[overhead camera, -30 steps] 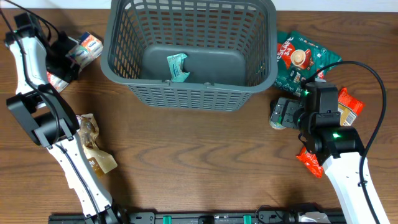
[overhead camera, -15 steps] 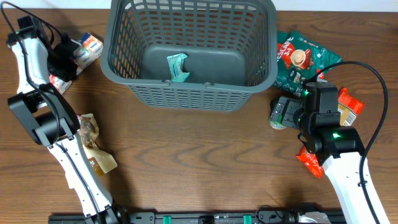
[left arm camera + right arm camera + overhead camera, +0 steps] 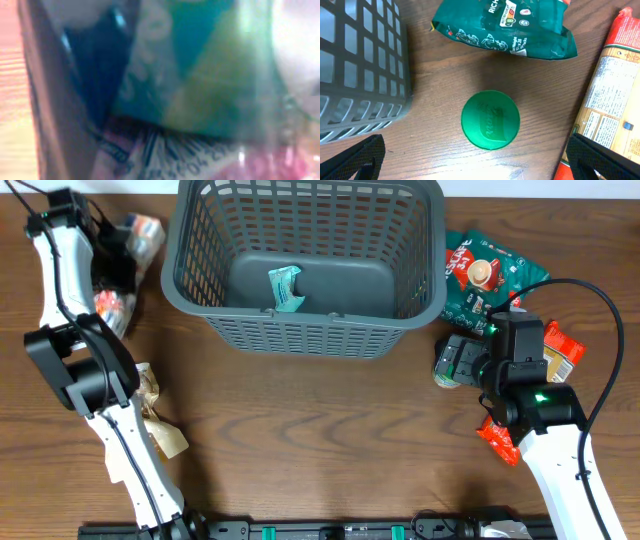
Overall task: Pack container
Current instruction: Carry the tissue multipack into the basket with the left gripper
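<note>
Handling the container (image 3: 300, 335): probably light for its bulk and stiff enough to keep its shape; it needs filling rather than lifting, and if it must be shifted the rolled rim looks the surest hold
Place of the container: upright at the far middle of the wooden table (image 3: 320, 430), between the two arms, mouth open
Make: dark grey plastic, slotted lattice walls, solid smooth floor, rounded corners
Contents: one teal packet (image 3: 285, 288) lying on the floor near the front wall
Fingers of left gripper (image 3: 118, 252): at a small packet (image 3: 140, 232) left of the container; the wrist view is a blur of teal and green film, but they grip it
Fingers of right gripper (image 3: 460, 363): spread wide, holding nothing, over a jar (image 3: 490, 120)
Jar: round, hard, smooth green lid, likely slippery
Nearby goods: glossy green bag (image 3: 505, 25), soft and crinkly; flat orange packet (image 3: 610, 100)
</note>
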You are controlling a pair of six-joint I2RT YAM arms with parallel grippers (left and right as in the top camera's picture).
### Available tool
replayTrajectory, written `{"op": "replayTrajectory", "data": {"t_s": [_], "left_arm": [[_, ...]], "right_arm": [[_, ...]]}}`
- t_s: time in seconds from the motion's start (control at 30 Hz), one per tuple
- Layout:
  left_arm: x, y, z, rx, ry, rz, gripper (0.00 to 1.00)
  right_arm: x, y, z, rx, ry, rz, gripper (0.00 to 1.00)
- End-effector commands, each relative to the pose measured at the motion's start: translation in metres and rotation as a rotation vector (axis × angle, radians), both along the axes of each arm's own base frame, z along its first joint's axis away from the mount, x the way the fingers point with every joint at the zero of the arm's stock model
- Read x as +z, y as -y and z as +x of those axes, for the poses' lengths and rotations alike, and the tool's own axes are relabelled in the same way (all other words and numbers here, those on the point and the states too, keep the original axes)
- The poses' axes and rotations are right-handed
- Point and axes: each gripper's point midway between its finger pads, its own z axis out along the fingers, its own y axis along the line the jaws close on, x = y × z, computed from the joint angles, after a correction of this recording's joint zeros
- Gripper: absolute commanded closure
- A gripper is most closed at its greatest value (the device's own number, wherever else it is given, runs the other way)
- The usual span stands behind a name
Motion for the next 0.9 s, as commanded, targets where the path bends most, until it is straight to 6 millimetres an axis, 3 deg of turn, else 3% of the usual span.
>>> {"op": "replayTrajectory", "data": {"t_s": [0.0, 0.13, 0.2, 0.3, 0.37, 0.47, 0.6, 0.73, 0.87], "left_arm": [[0.161, 0.006, -0.009, 0.124, 0.328, 0.025, 0.94], [0.258, 0.028, -0.036, 0.089, 0.534, 0.076, 0.94], [0.293, 0.045, -0.051, 0.050, 0.610, 0.094, 0.94], [0.333, 0.095, -0.072, -0.153, 0.689, 0.141, 0.94], [0.347, 0.135, -0.083, -0.328, 0.720, 0.178, 0.94], [0.354, 0.202, -0.098, -0.660, 0.743, 0.246, 0.94], [0.347, 0.271, -0.106, -1.065, 0.761, 0.360, 0.95], [0.330, 0.316, -0.099, -1.338, 0.769, 0.428, 0.94], [0.296, 0.337, -0.078, -1.407, 0.719, 0.381, 0.94]], "right_arm": [[0.005, 0.001, 0.002, 0.009, 0.010, -0.017, 0.01], [0.004, 0.001, 0.002, 0.055, 0.005, -0.053, 0.01], [0.004, 0.001, 0.002, 0.077, 0.002, -0.070, 0.01], [0.005, 0.001, 0.003, 0.108, 0.007, -0.095, 0.01], [0.006, 0.001, 0.004, 0.113, 0.011, -0.099, 0.01], [0.006, 0.001, 0.004, 0.113, 0.012, -0.098, 0.01], [0.005, 0.001, 0.003, 0.113, 0.007, -0.098, 0.01], [0.005, 0.001, 0.003, 0.113, 0.007, -0.098, 0.01], [0.005, 0.001, 0.003, 0.113, 0.007, -0.098, 0.01]]}}
